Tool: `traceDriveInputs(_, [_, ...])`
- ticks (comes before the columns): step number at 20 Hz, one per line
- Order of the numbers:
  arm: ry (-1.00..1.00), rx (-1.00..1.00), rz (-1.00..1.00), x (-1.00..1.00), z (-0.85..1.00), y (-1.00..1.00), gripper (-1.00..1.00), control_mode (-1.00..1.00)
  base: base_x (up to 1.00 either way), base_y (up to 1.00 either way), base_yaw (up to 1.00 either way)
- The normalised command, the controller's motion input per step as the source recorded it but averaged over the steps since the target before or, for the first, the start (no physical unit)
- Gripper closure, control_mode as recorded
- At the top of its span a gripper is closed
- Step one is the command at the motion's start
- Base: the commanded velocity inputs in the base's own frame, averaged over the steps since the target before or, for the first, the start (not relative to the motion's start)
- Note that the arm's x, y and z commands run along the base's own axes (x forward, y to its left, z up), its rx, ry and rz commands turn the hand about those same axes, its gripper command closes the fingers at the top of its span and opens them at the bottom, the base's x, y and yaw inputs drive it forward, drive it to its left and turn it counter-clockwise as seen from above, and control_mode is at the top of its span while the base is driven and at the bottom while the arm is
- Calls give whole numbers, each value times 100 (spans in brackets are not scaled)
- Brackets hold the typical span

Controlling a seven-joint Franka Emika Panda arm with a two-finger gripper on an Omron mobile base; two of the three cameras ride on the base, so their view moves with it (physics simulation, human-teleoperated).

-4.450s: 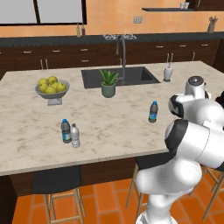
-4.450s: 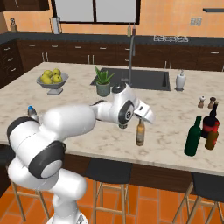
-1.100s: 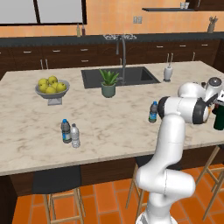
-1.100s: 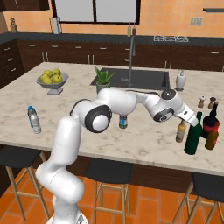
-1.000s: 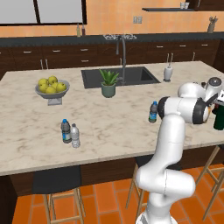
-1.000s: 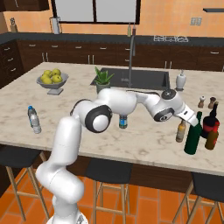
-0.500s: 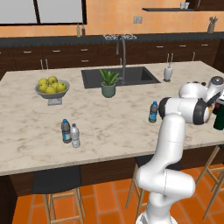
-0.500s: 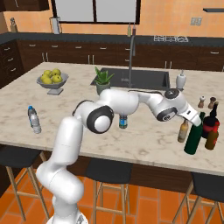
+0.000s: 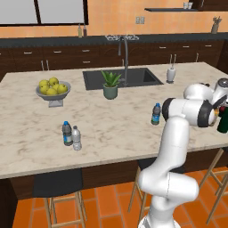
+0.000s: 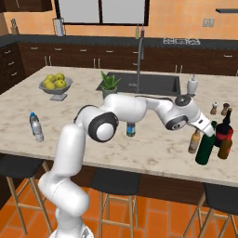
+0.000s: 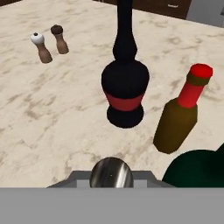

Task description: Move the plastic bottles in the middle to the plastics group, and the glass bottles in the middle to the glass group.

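Note:
My gripper (image 10: 197, 131) is shut on the neck of the slim amber-brown glass bottle (image 10: 194, 143), held upright at the counter's right end, close beside the dark green bottle (image 10: 205, 147). In the hand view the held bottle's round top (image 11: 111, 173) sits at the bottom, and the near-black bottle with a red band (image 11: 125, 89) of the glass group stands just beyond it. The dark green bottle (image 11: 196, 168) is at the lower right. The clear blue-capped water bottle (image 9: 156, 114) stands mid-counter. The plastics group (image 9: 71, 135) is far to the left.
A brown bottle with a red cap (image 11: 179, 118) stands next to the red-banded one. Two small shakers (image 11: 49, 43) are behind them. A potted plant (image 9: 110, 84), the sink (image 9: 122, 78) and a fruit bowl (image 9: 52, 89) lie further back. The counter's front edge (image 10: 186, 172) is close.
Over several seconds the arm carried the amber bottle from mid-counter to the right end beside the green bottle. In the last second it has barely shifted right.

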Motion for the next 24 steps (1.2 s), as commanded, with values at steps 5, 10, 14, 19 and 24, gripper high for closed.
traceDriveInputs(5, [0,0,0,-1,-12,10,100,-100,0,0,0])
traceDriveInputs(10, [0,0,0,-4,-3,2,100,-100,0,0,0])
traceDriveInputs(14, [0,0,0,0,0,0,-100,-100,0,0,0])
traceDriveInputs(19, [0,0,0,0,0,0,-100,-100,0,0,0])
traceDriveInputs(24, [0,0,0,-8,0,0,-100,-100,0,0,0])
